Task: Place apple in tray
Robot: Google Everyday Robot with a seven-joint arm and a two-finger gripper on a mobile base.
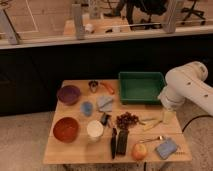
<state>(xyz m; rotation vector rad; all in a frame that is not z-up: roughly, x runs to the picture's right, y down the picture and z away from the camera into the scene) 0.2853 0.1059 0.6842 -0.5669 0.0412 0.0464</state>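
Note:
The apple point(139, 150), small, yellow-orange with a red blush, lies on the wooden table near its front edge, right of centre. The tray point(141, 88), a dark green rectangular bin, stands at the table's back right and looks empty. My white arm comes in from the right. The gripper point(167, 116) hangs at its end, pointing down over the table's right side. It is just in front of the tray's front right corner and well above and to the right of the apple. It holds nothing that I can see.
A purple bowl point(69, 94) and a red bowl point(66, 129) stand at the left. In the middle are a dark red grape cluster point(127, 120), a white cup point(95, 129), blue cloths point(105, 103) and long black items point(118, 142). A blue sponge point(166, 148) lies right of the apple.

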